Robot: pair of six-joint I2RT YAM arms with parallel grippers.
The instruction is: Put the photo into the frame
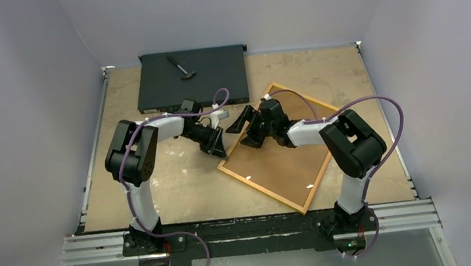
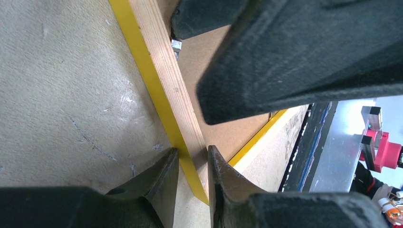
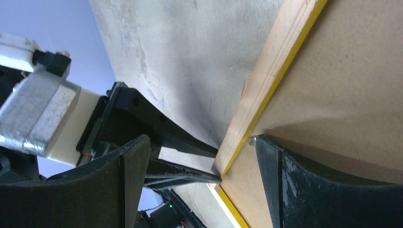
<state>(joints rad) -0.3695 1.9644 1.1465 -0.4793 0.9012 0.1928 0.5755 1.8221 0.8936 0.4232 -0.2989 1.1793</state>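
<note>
The frame (image 1: 261, 184) lies face down on the table, its yellow-edged wooden rail around a brown backing board (image 1: 282, 158). The photo is hidden. My left gripper (image 1: 219, 149) is shut on the frame's left rail (image 2: 161, 71) near its near-left corner, one finger outside and one on the backing side (image 2: 191, 156). My right gripper (image 1: 245, 128) is open over the same rail further back (image 3: 202, 140). One fingertip (image 3: 266, 152) rests on the backing (image 3: 351, 80) by a small metal tab (image 3: 252, 140). The other finger hangs over the bare table.
A flat black box (image 1: 191, 78) lies at the back left with a small hammer-like tool (image 1: 181, 67) on it. The two grippers are very close together at the frame's left edge. Grey walls stand on three sides.
</note>
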